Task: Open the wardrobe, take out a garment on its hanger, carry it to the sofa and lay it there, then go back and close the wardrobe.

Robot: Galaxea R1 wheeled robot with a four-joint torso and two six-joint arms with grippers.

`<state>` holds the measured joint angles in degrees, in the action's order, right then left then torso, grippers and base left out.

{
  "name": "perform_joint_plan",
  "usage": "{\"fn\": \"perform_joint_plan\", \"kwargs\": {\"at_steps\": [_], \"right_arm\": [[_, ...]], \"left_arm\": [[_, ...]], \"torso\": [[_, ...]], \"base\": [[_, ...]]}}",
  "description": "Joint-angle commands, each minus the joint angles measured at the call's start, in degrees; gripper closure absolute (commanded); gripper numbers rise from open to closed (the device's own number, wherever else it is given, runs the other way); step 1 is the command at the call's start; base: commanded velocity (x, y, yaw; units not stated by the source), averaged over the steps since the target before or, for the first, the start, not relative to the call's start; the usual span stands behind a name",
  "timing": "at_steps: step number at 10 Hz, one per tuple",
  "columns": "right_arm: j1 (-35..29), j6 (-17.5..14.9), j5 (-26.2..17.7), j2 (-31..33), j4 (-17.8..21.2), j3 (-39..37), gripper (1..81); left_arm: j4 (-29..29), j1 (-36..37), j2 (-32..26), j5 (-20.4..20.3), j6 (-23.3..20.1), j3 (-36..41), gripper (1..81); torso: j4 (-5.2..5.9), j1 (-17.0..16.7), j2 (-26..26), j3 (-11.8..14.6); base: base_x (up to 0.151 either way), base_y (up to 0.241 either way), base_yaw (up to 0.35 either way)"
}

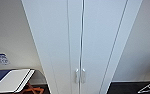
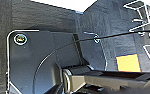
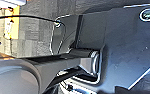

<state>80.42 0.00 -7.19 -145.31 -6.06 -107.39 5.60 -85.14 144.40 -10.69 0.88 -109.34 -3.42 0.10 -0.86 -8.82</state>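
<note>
The wardrobe (image 1: pixel 56 37) stands straight ahead in the head view, tall and white, very close. Its two slim doors meet at a thin centre seam and look shut. Two small white handles (image 1: pixel 80 75) sit side by side low in the picture, one on each door. The garment, the hanger and the sofa are hidden from these views. Both wrist views look down over the robot's own dark plate and bar at dark carpet.
A flat white board on orange legs (image 1: pixel 14 80) stands at the lower left beside the wardrobe. A thin white wire frame (image 1: pixel 148 88) lies on the dark floor at the lower right. White wire racks (image 2: pixel 147 27) and a yellow floor patch (image 2: pixel 128 63) show in the left wrist view.
</note>
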Motion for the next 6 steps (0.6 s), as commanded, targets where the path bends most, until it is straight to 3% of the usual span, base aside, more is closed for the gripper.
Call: {"fn": "perform_joint_plan", "kwargs": {"at_steps": [1,4,6], "right_arm": [[-8.90,0.35,-3.62,10.01,0.43,13.44,1.0],[-13.29,0.00,-2.74,16.52,-0.18,23.02,1.0],[-16.73,-0.18,-2.83,19.50,-0.36,28.55,1.0]], "left_arm": [[0.82,5.11,-9.03,2.78,-0.26,12.13,1.0],[1.52,8.62,-15.27,2.69,-1.14,19.25,1.0],[8.35,10.47,-19.57,2.61,-1.50,24.16,1.0]], "torso": [[0.00,0.00,0.00,0.00],[0.00,0.00,0.00,0.00],[0.00,0.00,0.00,-0.02]], "base": [[0.000,0.000,0.000],[0.000,0.000,0.000],[0.000,0.000,0.000]]}}
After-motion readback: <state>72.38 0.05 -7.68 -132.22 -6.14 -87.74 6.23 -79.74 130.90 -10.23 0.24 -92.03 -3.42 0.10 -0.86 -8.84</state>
